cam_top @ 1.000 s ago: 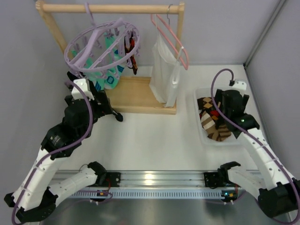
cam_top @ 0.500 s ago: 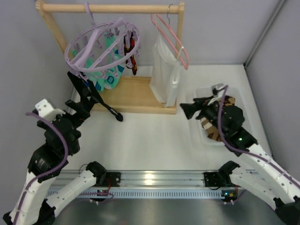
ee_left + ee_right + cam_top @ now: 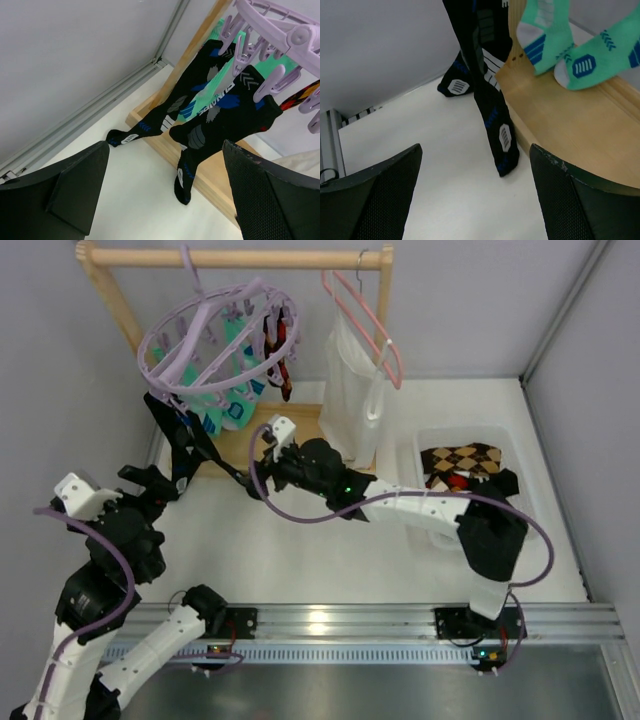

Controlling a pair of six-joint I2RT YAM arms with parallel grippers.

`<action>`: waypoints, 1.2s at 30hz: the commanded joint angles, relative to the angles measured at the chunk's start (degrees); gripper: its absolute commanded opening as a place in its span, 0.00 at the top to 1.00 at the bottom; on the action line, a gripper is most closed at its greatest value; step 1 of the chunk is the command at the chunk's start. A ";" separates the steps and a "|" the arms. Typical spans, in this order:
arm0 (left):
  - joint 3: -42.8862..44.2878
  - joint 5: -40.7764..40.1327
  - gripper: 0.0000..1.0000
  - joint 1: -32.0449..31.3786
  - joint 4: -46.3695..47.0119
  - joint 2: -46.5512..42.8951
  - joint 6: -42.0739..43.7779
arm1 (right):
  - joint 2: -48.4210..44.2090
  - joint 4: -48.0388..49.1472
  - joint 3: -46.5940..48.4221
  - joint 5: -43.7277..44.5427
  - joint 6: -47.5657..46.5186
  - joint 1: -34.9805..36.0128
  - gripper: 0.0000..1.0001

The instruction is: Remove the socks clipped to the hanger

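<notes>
**Both grippers spread beside the black socks, nothing held**

Overhead: the lavender hanger [image 3: 215, 340] hangs by its hook from the wooden rail [image 3: 230, 257]. Black socks [image 3: 185, 435], teal socks [image 3: 235, 400] and red-patterned socks [image 3: 279, 347] are clipped to it. The right gripper [image 3: 268, 465] is stretched across the table to the toe end of the black socks. The left gripper [image 3: 150, 483] sits near them, lower left. With both arms crowding the same pair, they could knock together.

Left wrist: the left gripper [image 3: 165, 165] stands wide apart and empty. It looks up at the black socks [image 3: 220, 110], which dangle from the clips with their toes down by the wooden base [image 3: 215, 185]. A hard tug might tilt the light hanger [image 3: 280, 30], or lift its hook off the rail, rather than free the clip.

Right wrist: the right gripper [image 3: 475, 165] is also spread and holds nothing. The black socks [image 3: 492, 120] hang just ahead of it, and the teal socks [image 3: 580, 65] hang over the wooden base [image 3: 570, 120]. Pinching only a toe would likely stretch the sock instead of releasing it. Closing low could catch a finger on the base's edge.
</notes>
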 commanded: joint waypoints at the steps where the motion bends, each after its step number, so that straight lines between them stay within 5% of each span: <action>1: -0.77 0.11 0.02 0.75 1.21 2.60 0.88 | 9.21 5.65 11.86 -4.90 -3.44 0.13 0.15; 13: -1.64 5.29 0.02 2.16 3.49 3.40 3.96 | 37.69 6.09 38.88 -4.14 -3.97 0.31 0.23; 17: -2.00 6.17 0.02 2.25 4.29 3.14 4.75 | 42.80 10.56 40.74 -1.31 -4.94 -0.04 0.46; 18: -2.00 6.17 0.02 2.33 4.46 3.22 4.84 | 42.72 11.79 39.00 -1.05 -4.94 -0.04 0.69; 21: -2.17 6.79 0.02 2.51 4.90 3.14 5.37 | 38.87 19.43 30.50 -0.34 -4.94 0.39 0.99; 28: -0.78 13.62 0.02 3.21 7.01 5.59 7.82 | 18.86 34.02 5.70 2.64 -4.25 2.59 1.00; 36: 7.65 38.22 0.02 3.30 7.63 13.50 10.47 | -3.14 34.67 -22.88 4.57 -3.36 3.03 1.00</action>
